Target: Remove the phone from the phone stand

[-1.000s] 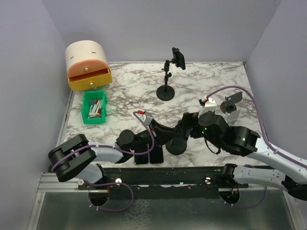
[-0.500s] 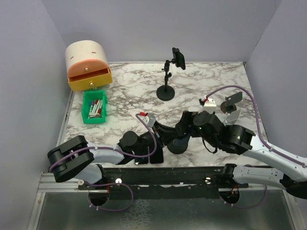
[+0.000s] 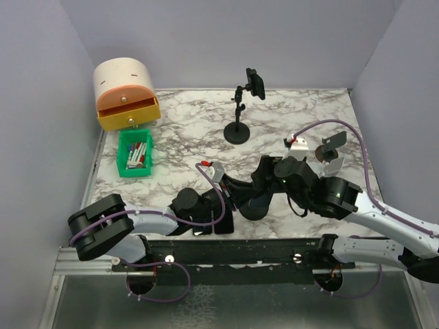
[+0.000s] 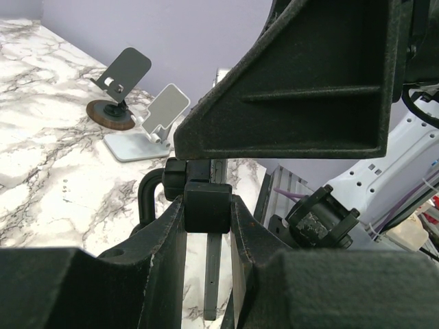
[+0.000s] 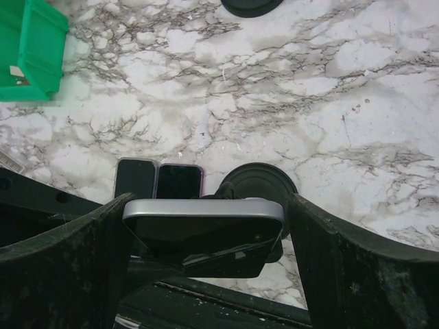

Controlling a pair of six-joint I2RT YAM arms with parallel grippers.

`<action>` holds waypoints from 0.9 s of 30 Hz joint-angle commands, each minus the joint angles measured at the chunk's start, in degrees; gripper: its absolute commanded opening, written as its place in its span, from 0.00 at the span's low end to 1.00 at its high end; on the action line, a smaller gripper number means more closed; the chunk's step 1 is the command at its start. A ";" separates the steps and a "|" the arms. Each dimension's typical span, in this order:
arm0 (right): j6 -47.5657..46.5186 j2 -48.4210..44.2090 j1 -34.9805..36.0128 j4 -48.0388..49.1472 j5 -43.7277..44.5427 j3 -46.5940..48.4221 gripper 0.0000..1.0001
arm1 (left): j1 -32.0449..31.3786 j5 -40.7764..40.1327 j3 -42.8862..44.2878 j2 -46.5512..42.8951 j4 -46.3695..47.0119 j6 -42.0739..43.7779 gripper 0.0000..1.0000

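A black phone stand with a round base [image 3: 254, 208] stands near the table's front middle. My left gripper [image 3: 236, 193] is shut on the stand's black clamp block [image 4: 208, 205]. My right gripper [image 3: 265, 175] is above the stand, and its fingers [image 5: 75, 260] close on the long sides of a phone [image 5: 204, 229] with a silver rim and dark glass. The stand's base [image 5: 259, 181] shows below the phone. In the top view the phone is partly hidden under the right gripper. A thin grey edge [image 4: 212, 274] hangs below the block in the left wrist view.
Two dark phones [image 3: 212, 224] lie flat by the front edge, left of the stand. A second black stand [image 3: 237, 130] holding a phone [image 3: 256, 83] is at the back. A green bin [image 3: 134, 152], an orange drawer box [image 3: 125, 94] and two small folding stands [image 3: 331, 148] are around.
My right gripper has drawn a little back and to the left over the stand. The left arm has shifted slightly right and still holds the stand.
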 commanded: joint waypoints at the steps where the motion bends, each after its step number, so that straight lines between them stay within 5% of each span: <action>1: -1.64 0.31 0.40 3.36 0.77 -0.20 0.91 | -0.35 -1.76 0.68 -0.65 -1.77 1.34 0.00; 7: -1.90 1.10 0.40 4.35 -0.16 -0.97 0.90 | -0.31 -1.24 0.32 -1.23 -1.76 1.08 0.00; 12: -2.58 0.68 0.40 5.58 -0.77 -1.67 0.73 | -0.38 -0.96 -0.09 -1.76 -1.76 0.81 0.00; 15: -2.80 0.76 0.40 5.42 -1.00 -1.71 0.63 | -0.38 -0.72 -0.47 -2.15 -1.84 0.67 0.10; 21: -3.90 -0.26 0.40 5.79 -1.41 -2.65 0.40 | -0.38 0.96 -1.21 -4.04 -2.31 -0.73 0.49; 27: -5.17 -0.66 0.40 6.18 -1.93 -3.02 0.24 | -0.20 2.34 -0.62 -6.82 -6.02 -0.90 0.55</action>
